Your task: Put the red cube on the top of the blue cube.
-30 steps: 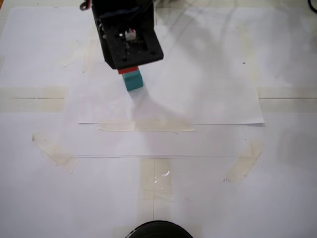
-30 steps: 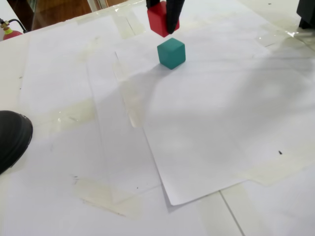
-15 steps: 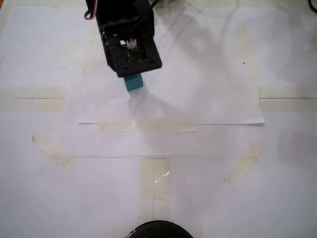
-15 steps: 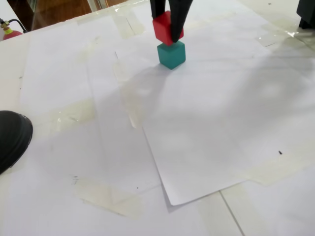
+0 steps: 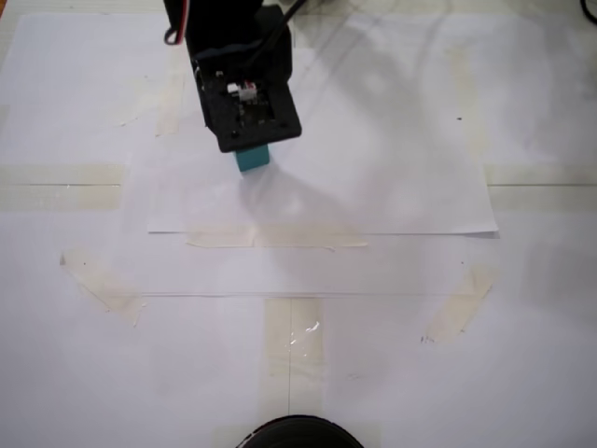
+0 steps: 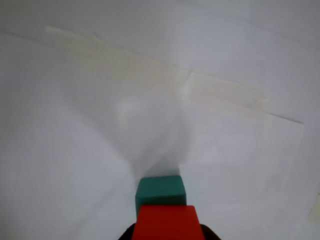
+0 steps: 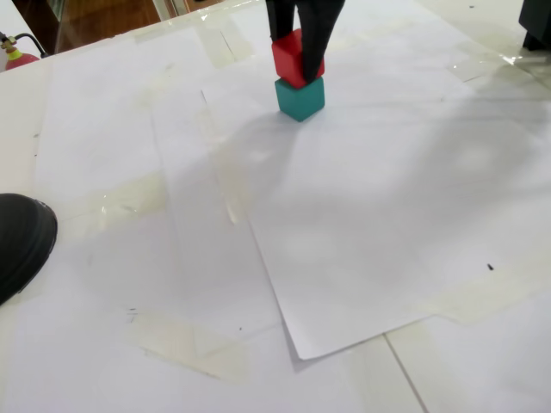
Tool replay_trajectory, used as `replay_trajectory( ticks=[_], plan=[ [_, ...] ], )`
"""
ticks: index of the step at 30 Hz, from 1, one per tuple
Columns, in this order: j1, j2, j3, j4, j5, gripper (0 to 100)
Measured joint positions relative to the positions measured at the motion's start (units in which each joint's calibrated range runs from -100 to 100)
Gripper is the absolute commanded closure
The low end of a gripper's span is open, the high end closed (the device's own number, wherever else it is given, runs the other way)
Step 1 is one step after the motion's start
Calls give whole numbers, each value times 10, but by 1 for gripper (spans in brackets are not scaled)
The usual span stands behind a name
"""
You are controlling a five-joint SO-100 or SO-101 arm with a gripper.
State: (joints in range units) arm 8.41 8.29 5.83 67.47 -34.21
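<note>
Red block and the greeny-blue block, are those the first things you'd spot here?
Yes. In a fixed view the red cube sits on top of the blue cube, bright against the white paper taped over the table. The black gripper comes down from above and is shut on the red cube.

You see the red cube (image 7: 294, 57) sitting on top of the blue cube (image 7: 300, 97) in a fixed view. The gripper (image 7: 300, 52) comes down from above, with one finger on each side of the red cube. Both cubes stand on a sheet of paper (image 7: 387, 215) that lies on the table (image 7: 52, 112), near the far edge of that view. A strip of tape (image 7: 129, 196) lies to the left of the sheet. A round thing (image 7: 21, 241) sits at the left edge, well apart from the cubes. In the wrist view, the blue cube (image 6: 160, 191) lies just behind the red cube (image 6: 166, 223).
</note>
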Motion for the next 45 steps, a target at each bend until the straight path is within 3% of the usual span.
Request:
replay_trajectory(
  ticks=[19, 23, 31, 45],
  plan=[
    [-10, -1, 6, -11, -4, 88],
    [-10, -1, 11, -15, -4, 85],
    [-10, 0, 16, -15, -10, 69],
    [-19, 0, 16, -4, -32, 63]
  ],
)
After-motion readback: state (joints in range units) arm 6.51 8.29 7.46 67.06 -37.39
